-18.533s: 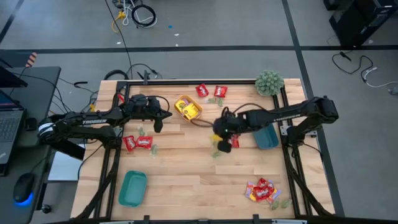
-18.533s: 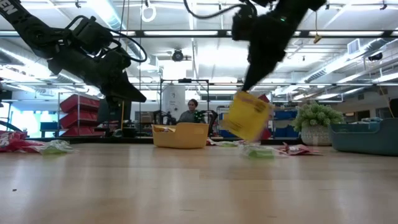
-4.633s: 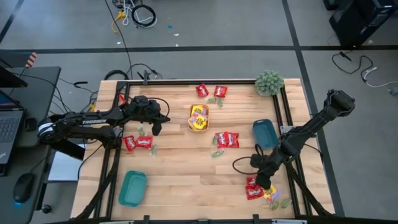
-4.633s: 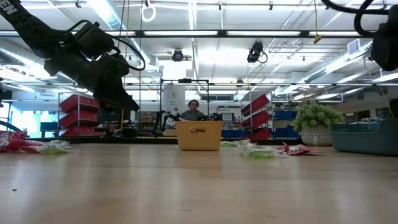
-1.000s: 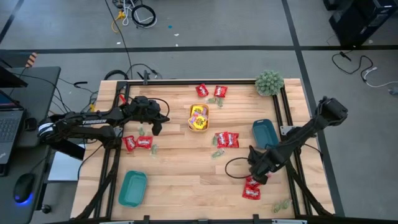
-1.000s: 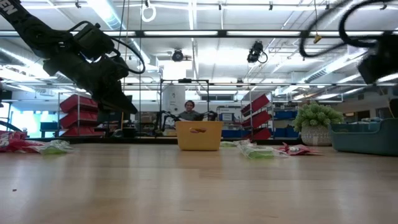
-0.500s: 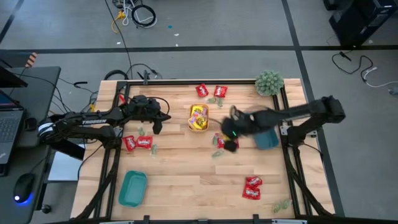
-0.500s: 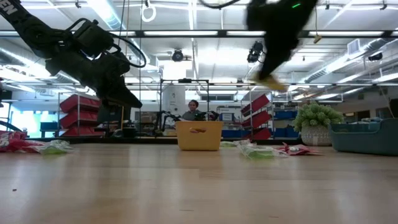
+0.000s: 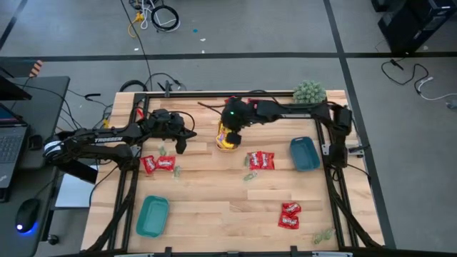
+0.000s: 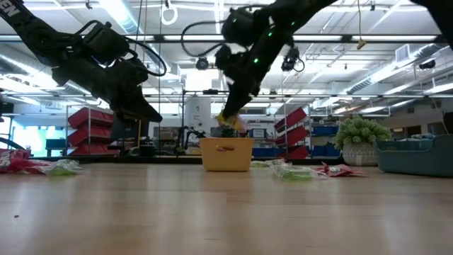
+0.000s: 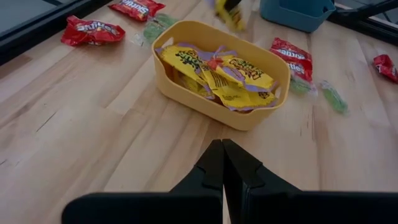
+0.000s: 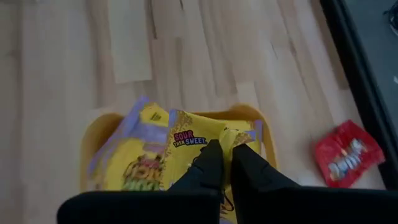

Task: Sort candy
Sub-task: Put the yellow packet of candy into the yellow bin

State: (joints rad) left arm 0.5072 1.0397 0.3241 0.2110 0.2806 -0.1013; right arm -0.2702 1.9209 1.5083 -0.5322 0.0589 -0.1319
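Observation:
The yellow tray (image 9: 227, 137) stands in the far middle of the table and holds several yellow packets (image 11: 217, 71). My right gripper (image 9: 230, 128) hangs over it, shut on one more yellow packet (image 12: 193, 146). My left gripper (image 9: 180, 144) waits shut and empty, raised off the table to the left of the tray. Red packets lie past the tray (image 9: 232, 104), beside it (image 9: 260, 160), by the left arm (image 9: 157, 164) and near the right front (image 9: 289, 214). Small pale green pieces (image 9: 248, 175) lie among them. My right gripper pinches the yellow packet between its two fingers at the packet's upper edge (image 12: 231, 137), coming from above and pointing down. The packet hangs below the fingers (image 10: 230, 122), just above the yellow tray's rim (image 10: 226, 142) and the packets inside.
A blue tray (image 9: 304, 154) sits near the right edge, a teal tray (image 9: 152, 215) at the near left corner. The fuzzy green plant (image 9: 309, 93) stands at the far right corner. Bare wood lies across the near middle of the table. A person shows far behind in the low view.
My right gripper has swung quickly from the near right part of the table, by the red packets there, toward the far left. It has carried the yellow packet along and now stands over the yellow tray. The left arm has kept still.

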